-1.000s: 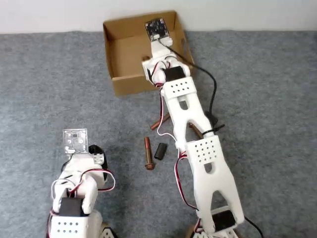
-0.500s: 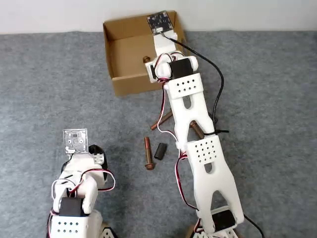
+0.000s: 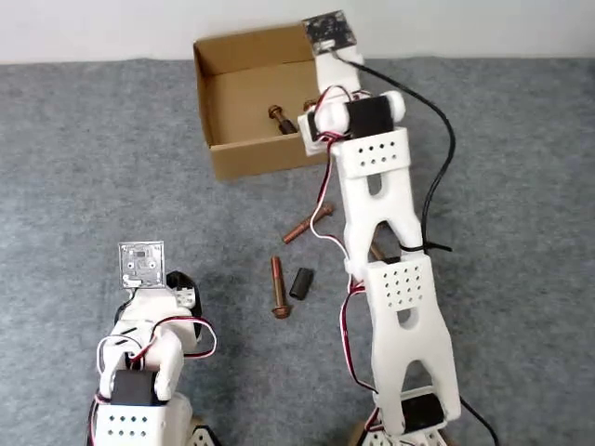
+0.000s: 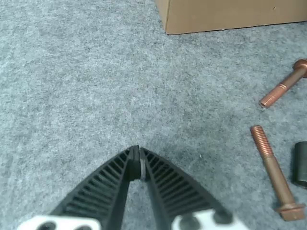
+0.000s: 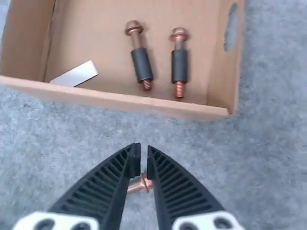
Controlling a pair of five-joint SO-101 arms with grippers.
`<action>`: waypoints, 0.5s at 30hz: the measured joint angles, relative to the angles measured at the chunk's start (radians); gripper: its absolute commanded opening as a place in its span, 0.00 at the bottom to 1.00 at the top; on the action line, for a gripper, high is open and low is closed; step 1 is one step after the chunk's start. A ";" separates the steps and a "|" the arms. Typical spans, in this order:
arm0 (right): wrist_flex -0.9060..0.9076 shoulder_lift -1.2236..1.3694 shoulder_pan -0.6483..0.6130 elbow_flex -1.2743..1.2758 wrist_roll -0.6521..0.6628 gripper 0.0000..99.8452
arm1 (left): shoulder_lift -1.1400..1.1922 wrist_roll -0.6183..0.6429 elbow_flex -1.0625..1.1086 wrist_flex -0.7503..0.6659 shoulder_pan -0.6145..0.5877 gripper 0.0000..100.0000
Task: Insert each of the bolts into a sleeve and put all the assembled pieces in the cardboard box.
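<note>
Backs right gripper (image 5: 140,160) out in front of cardboard box (image 3: 244,158), versus over it a second ago; nearly shut, empty. Two sleeved bolts (image 5: 141,60) lying inside box. Next: open wide, grab loose bolt (image 3: 277,286) mid-shank. Sleeve (image 3: 301,282) just beside it. Second bolt (image 3: 308,224) nearer box, against arm's cable; mind snagging. Left gripper (image 4: 139,160) closed, empty, well away from box.

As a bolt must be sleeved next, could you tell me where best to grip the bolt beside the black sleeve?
Grip the bolt on its smooth shank near the flanged head, coming from above and closing across it: it lies flat, and this probably leaves the threaded end free for the sleeve.
</note>
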 measured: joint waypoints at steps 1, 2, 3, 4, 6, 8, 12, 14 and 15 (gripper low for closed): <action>0.000 -0.012 0.008 0.015 0.005 0.01 | 0.000 0.000 0.000 0.000 0.000 0.00; 0.000 -0.029 0.017 0.040 0.021 0.01 | 0.000 0.000 0.000 0.000 0.000 0.00; 0.000 -0.051 0.029 0.071 0.044 0.01 | 0.000 0.000 0.000 0.000 0.000 0.00; 0.000 -0.075 0.043 0.112 0.074 0.01 | 0.000 0.000 0.000 0.000 0.000 0.00; 0.000 -0.138 0.072 0.210 0.153 0.01 | 0.000 0.000 0.000 0.000 0.000 0.00; 0.000 -0.209 0.100 0.328 0.245 0.01 | 0.000 0.000 0.000 0.000 0.000 0.00; 0.000 -0.328 0.135 0.562 0.430 0.01 | 0.000 0.000 0.000 0.000 0.000 0.00; 0.000 -0.365 0.138 0.674 0.509 0.01 | 0.000 0.000 0.000 0.000 0.000 0.00; 0.000 -0.374 0.140 0.727 0.549 0.03 | 0.000 0.000 0.000 0.000 0.000 0.00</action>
